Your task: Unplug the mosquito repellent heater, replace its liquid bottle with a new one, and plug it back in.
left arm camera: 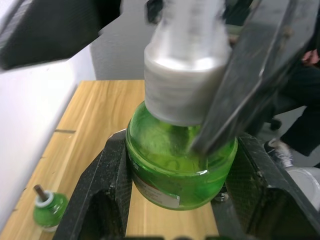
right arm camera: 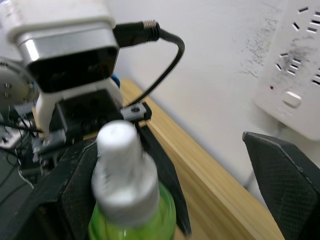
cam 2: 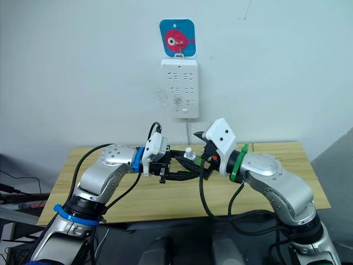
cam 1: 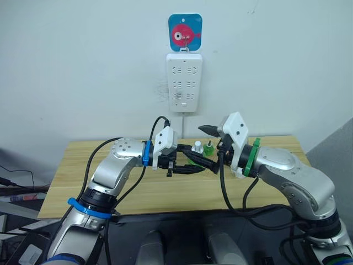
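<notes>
two green bottles (left arm camera: 180,165) (left arm camera: 49,210), one held by left pincer (cam 1: 190,165)

Both arms are built of rounded silver-grey metal housings with small dark screw holes on the shoulder-side joints. The left arm carries a blue ring at the wrist and a second blue band lower on the forearm; the right arm carries a green ring at the wrist. Each wrist bears a white boxy plastic camera module with dark dots on its face. Black cables loop from each module along the arm. The left black two-finger gripper (cam 1: 185,165) and the right black two-finger gripper (cam 1: 212,144) have textured, matte black fingers with a fine mesh pattern.
</notes>
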Robot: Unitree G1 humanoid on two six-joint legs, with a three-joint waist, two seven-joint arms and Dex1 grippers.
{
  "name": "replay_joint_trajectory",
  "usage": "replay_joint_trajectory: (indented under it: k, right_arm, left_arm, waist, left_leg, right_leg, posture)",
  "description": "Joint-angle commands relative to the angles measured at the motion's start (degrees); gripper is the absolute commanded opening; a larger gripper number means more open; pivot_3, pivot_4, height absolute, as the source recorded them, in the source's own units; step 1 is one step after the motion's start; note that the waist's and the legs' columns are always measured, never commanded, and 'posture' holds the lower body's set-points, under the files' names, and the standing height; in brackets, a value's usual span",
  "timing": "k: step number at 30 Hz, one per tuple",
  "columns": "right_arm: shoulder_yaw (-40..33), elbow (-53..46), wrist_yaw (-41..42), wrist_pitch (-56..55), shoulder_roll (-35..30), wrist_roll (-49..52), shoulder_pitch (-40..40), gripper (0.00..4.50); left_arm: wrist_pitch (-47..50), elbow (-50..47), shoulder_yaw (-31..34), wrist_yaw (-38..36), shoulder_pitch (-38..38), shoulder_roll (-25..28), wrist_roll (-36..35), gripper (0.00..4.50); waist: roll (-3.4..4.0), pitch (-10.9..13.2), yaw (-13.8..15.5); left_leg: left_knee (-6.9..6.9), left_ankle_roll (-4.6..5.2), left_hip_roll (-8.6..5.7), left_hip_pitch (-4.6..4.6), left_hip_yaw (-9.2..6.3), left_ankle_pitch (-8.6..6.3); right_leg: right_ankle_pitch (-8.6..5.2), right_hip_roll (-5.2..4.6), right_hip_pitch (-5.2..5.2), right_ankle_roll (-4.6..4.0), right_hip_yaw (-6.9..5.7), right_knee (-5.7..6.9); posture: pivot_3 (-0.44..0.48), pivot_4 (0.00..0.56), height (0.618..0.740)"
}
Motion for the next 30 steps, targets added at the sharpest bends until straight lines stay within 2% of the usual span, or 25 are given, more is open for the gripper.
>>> replay_joint_trajectory:
  k: [1,6,13,16,19,28,30]
  right_arm:
    - [-7.3,-3.9,4.1,2.3,-5.4,5.0,2.5,4.5]
    - [-9.0,-5.9,6.8,3.6,-9.6,9.2,2.6,4.5]
    - [-4.4,-3.5,1.7,5.8,-1.7,11.8,-4.3,4.5]
    - [-2.7,-2.3,1.8,6.0,-0.5,11.3,-5.5,4.5]
    - [-1.9,-1.1,2.2,5.3,-0.2,10.6,-5.7,3.91]
    - [-1.5,-1.2,4.3,4.0,-0.6,10.8,-5.5,0.51]
    - [-2.0,-1.6,4.8,3.9,-0.7,11.7,-5.9,0.34]
  left_arm:
    - [-0.3,-2.9,0.8,0.1,0.2,0.4,-0.7,2.24]
    - [-0.8,-2.5,1.0,0.2,0.2,0.7,-0.5,2.24]
    - [-1.2,-1.8,0.6,0.3,-0.3,0.3,0.1,2.24]
    - [-1.2,-1.8,0.5,0.2,-0.4,0.3,0.2,2.24]
    - [-1.3,-1.8,0.5,0.4,-0.3,0.2,0.4,2.24]
    - [-1.1,-1.8,0.9,0.8,0.6,0.7,0.7,2.24]
    - [-0.6,-1.2,1.2,1.2,0.9,0.8,0.6,2.24]
  waist:
    - [0.0,0.0,0.0]
    - [0.0,0.0,-0.3]
    - [0.0,0.0,-0.5]
    - [0.0,0.0,-0.2]
    - [0.0,0.0,-0.1]
    - [0.0,0.0,-0.2]
    - [0.0,0.0,-0.2]
  left_leg:
    - [-0.02,0.0,0.01,0.0,0.01,0.0]
    - [-0.03,0.0,0.05,0.06,0.04,0.0]
    - [-0.05,0.0,0.09,0.06,0.03,0.0]
    - [-0.04,0.0,0.06,0.02,0.03,0.0]
    - [-0.04,0.0,0.02,0.01,0.05,0.0]
    - [-0.05,0.0,0.04,0.02,0.05,0.0]
    - [-0.05,0.0,0.05,0.02,0.03,0.0]
  right_leg:
    - [0.0,0.0,0.0,0.0,0.0,-0.01]
    - [0.0,0.04,0.01,0.0,0.03,0.0]
    - [0.0,0.13,0.0,0.0,0.05,-0.02]
    - [0.0,0.08,0.0,0.0,0.06,-0.07]
    - [0.0,0.01,0.02,0.01,0.05,-0.12]
    - [0.0,0.03,0.01,0.01,0.04,-0.11]
    - [0.0,0.03,0.01,0.01,0.02,-0.11]
  posture:
    - [-0.127,0.17,0.74]
    - [-0.138,0.171,0.74]
    - [-0.138,0.173,0.74]
    - [-0.131,0.173,0.74]
    - [-0.124,0.171,0.74]
    - [-0.122,0.167,0.74]
    - [-0.122,0.166,0.74]
